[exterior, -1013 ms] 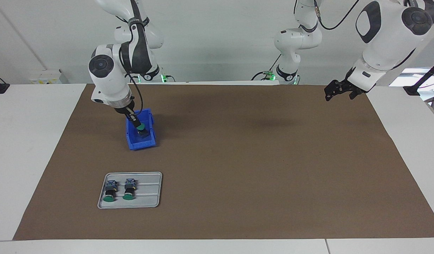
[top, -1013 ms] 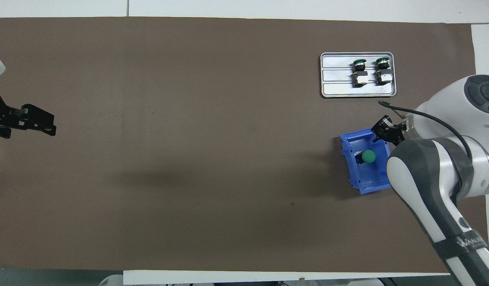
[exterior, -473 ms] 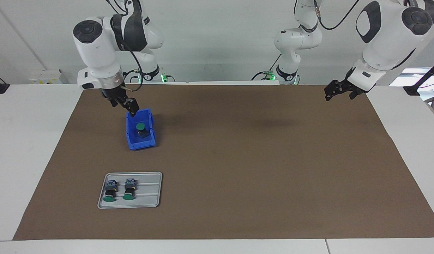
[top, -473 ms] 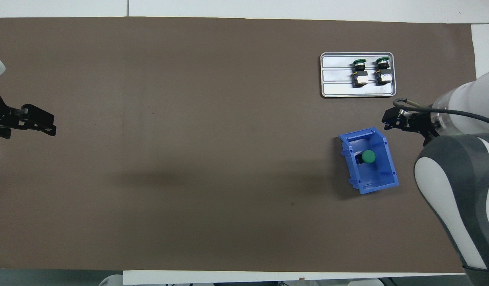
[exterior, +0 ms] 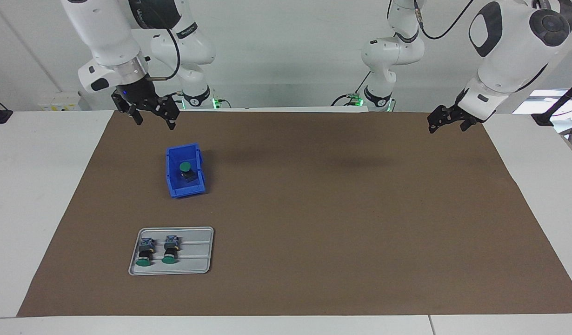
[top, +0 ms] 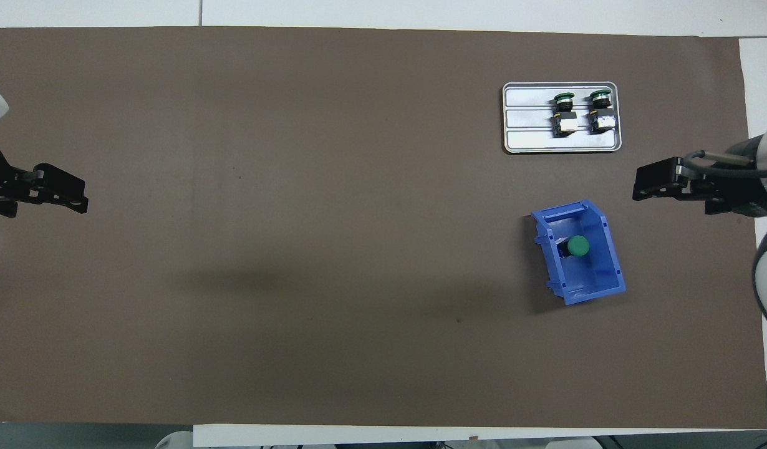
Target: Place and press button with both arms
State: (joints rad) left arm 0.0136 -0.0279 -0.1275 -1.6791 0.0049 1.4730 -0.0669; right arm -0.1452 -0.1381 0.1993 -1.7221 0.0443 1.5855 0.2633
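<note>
Facing view: the button (exterior: 185, 170) sits upright, green cap up, inside the blue bin (exterior: 173, 190), which is on the brown mat toward the right arm's end of the table. The right claw (exterior: 150, 115) hangs in the air over the mat's edge at the right arm's end, above and clear of the bin, jaws spread wide, holding nothing. The left claw (exterior: 446, 122) waits over the mat's edge at the left arm's end, also wide open and empty. Two more buttons (exterior: 157, 251) lie on their sides in the grey tray (exterior: 197, 251), near the table edge farthest from the robots.

Overhead view: same layout. The button (top: 577, 246) is in the bin (top: 598, 282), near the middle of the bin's length. The right claw (top: 655, 187) is over the mat near the edge at the right arm's end, beside the bin and not over it. The left claw (top: 59, 193) is at the mat's edge at the left arm's end. The tray (top: 527, 138) keeps its two buttons (top: 582, 112).

Progress, as judged: the place step looks done for one button. The press is left, likely the left arm's job. The tray buttons look untouched.
</note>
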